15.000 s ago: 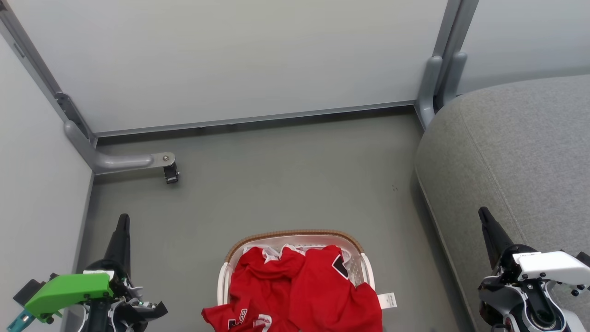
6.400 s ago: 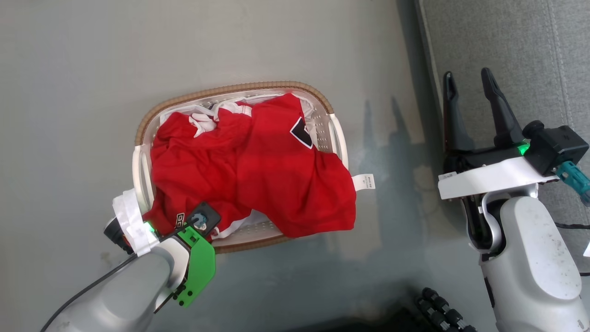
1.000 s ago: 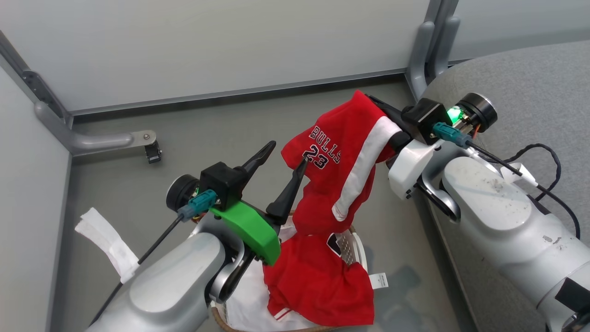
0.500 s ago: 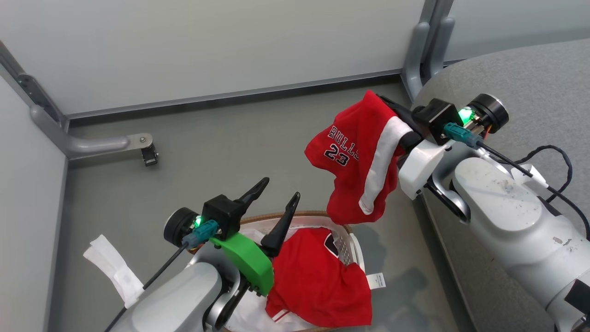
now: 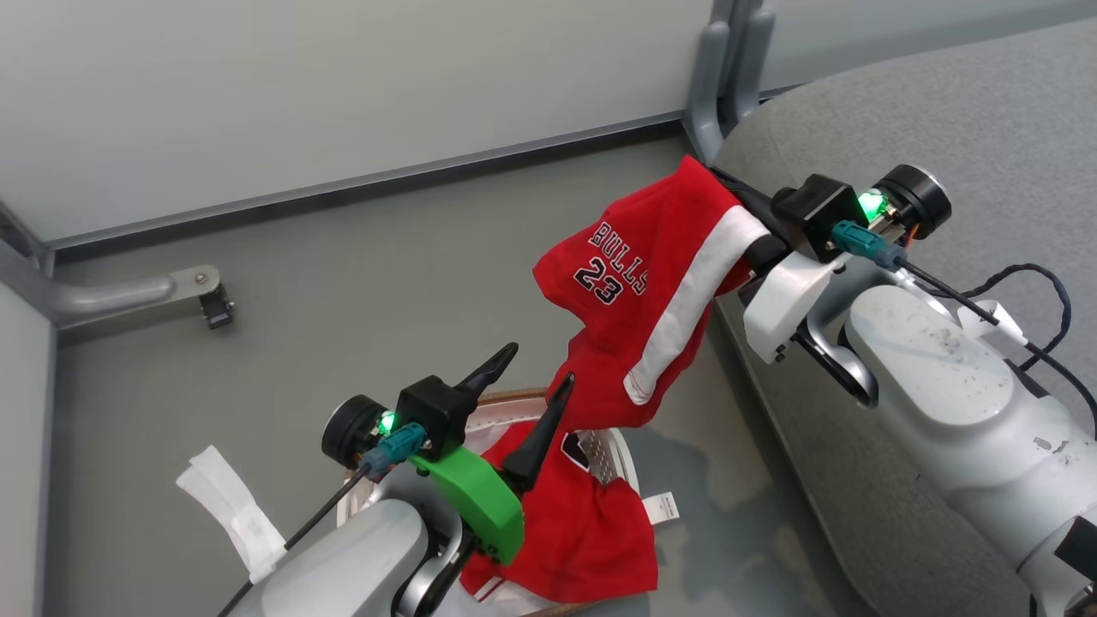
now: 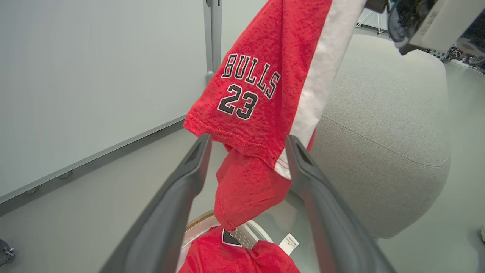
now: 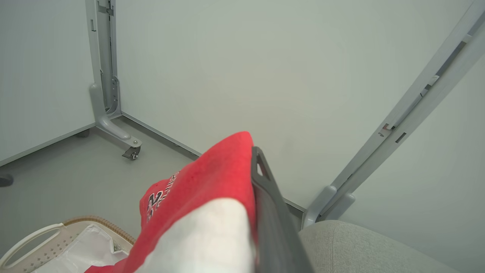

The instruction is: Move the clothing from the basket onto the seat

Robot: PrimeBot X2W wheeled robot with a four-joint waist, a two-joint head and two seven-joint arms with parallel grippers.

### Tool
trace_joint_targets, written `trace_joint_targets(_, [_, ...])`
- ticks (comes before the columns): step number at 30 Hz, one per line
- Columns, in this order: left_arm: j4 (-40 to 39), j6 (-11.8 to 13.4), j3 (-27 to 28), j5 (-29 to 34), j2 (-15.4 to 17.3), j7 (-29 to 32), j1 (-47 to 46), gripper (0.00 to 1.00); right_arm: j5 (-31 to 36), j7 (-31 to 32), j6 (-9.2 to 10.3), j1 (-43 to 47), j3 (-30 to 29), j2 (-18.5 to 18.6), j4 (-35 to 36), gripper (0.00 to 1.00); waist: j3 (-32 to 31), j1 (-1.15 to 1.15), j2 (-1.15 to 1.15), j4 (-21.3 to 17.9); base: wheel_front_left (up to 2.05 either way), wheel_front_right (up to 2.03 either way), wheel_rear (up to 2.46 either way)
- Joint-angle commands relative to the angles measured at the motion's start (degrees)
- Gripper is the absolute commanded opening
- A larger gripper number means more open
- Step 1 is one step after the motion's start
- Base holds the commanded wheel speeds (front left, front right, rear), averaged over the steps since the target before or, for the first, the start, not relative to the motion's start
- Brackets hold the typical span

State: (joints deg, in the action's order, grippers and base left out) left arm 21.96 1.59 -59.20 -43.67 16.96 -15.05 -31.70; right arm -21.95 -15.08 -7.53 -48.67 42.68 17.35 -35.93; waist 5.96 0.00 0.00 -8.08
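A red jersey (image 5: 634, 291) lettered "BULLS 23" with a white stripe hangs in the air from my right gripper (image 5: 716, 176), which is shut on its top, just beside the grey seat (image 5: 943, 111). The fabric covers one right finger; the other finger (image 7: 265, 189) shows dark beside it. My left gripper (image 5: 538, 362) stands open below, its fingers pointing at the jersey's (image 6: 257, 76) lower fold without gripping it. A second red jersey (image 5: 583, 531) with a white tag (image 5: 662, 507) lies in the basket (image 5: 613, 458), partly hidden by my left arm.
Pale partition walls close off the far side, with a grey post (image 5: 728, 51) by the seat's corner and a caster foot (image 5: 214, 304) at the left. A black cable (image 5: 1028, 291) runs over my right forearm. Grey floor lies between basket and wall.
The head camera has turned toward the seat. The held jersey came clear of the pile in the basket. My left gripper dropped lower, and is now open.
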Motion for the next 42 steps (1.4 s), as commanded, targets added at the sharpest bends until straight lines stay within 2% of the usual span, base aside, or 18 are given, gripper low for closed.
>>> trace_joint_targets(1, [-0.14, 0.13, -0.01, 0.58, -0.10, -0.16, 0.24, 1.00, 0.41, -0.14, 0.08, -0.05, -0.49, 0.32, 0.48, 0.00, 1.63, 0.00, 0.00, -3.35, 0.00, 0.00, 0.00])
trace_joint_targets(14, [-1.39, 0.80, 0.27, 2.14, 1.54, 0.15, -2.58, 1.00, 2.49, -0.14, 0.08, 2.48, -6.63, 0.57, 4.05, 0.00, 6.43, 0.00, 0.00, -14.92, 0.00, 0.00, 0.00])
trace_joint_targets(19, [-2.30, 1.16, 0.28, 2.46, 2.22, 0.50, -3.28, 1.00, 3.30, -0.14, 0.08, 3.68, -8.73, -0.03, 4.93, 0.00, 7.73, 0.00, 0.00, -16.92, 0.00, 0.00, 0.00])
trace_joint_targets(26, [-3.90, 1.75, -0.31, 3.21, 3.37, 1.35, -3.93, 1.00, 4.47, -0.14, 0.08, 4.91, -11.86, -0.72, 5.68, 0.00, 9.49, 0.00, 0.00, -17.32, 0.00, 0.00, 0.00])
trace_joint_targets(34, [-7.83, 3.65, -0.35, 5.12, 4.92, 2.43, -6.13, 1.00, 5.93, -0.14, 0.08, 2.05, -17.02, -1.45, 5.81, 0.00, 13.83, 0.00, 0.00, -15.31, 0.00, 0.00, 0.00])
trace_joint_targets(42, [-14.04, 6.31, 0.50, 7.02, 6.49, 3.56, -8.19, 1.00, 6.05, 1.05, 0.08, -9.75, -22.07, 2.58, 5.49, 0.00, 19.83, 0.00, 0.00, -13.06, 0.00, 0.00, 0.00])
